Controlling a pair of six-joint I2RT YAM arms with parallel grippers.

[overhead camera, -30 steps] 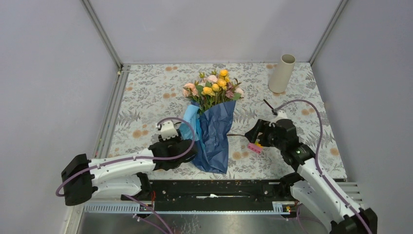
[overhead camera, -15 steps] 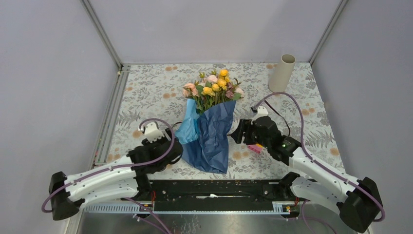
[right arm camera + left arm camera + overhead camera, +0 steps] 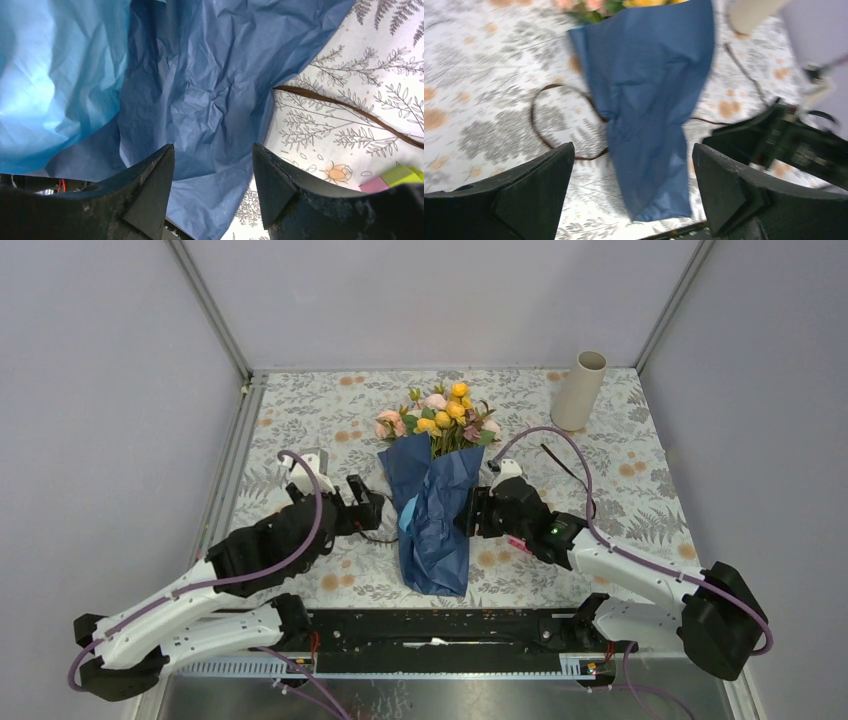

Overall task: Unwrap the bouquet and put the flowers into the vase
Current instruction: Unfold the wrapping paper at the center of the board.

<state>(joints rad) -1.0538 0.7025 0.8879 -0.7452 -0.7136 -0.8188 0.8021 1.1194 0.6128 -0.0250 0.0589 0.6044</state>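
Note:
The bouquet lies mid-table, its flowers (image 3: 440, 420) yellow, pink and cream above crinkled blue paper (image 3: 435, 520). In the left wrist view the paper (image 3: 649, 100) lies ahead of my left gripper (image 3: 633, 147), which is wide open and holds nothing. That gripper (image 3: 365, 505) sits apart, to the left of the wrap. My right gripper (image 3: 472, 512) is against the wrap's right edge. Seen from its wrist, the right gripper (image 3: 213, 147) is open, with paper (image 3: 200, 90) close in front. The brown ribbon (image 3: 544, 125) lies loose on the cloth. The beige vase (image 3: 579, 390) stands upright at the back right.
A floral tablecloth (image 3: 300, 430) covers the table inside grey walls. A pink and yellow-green block (image 3: 395, 177) lies beside my right gripper. A metal rail (image 3: 225, 490) runs along the left edge, and the black base bar (image 3: 440, 625) spans the near edge.
My left gripper let go of the light-blue paper flap, opened wide and rose. The flap dropped against the wrap. My right gripper moved left to the wrap, its jaws narrowing.

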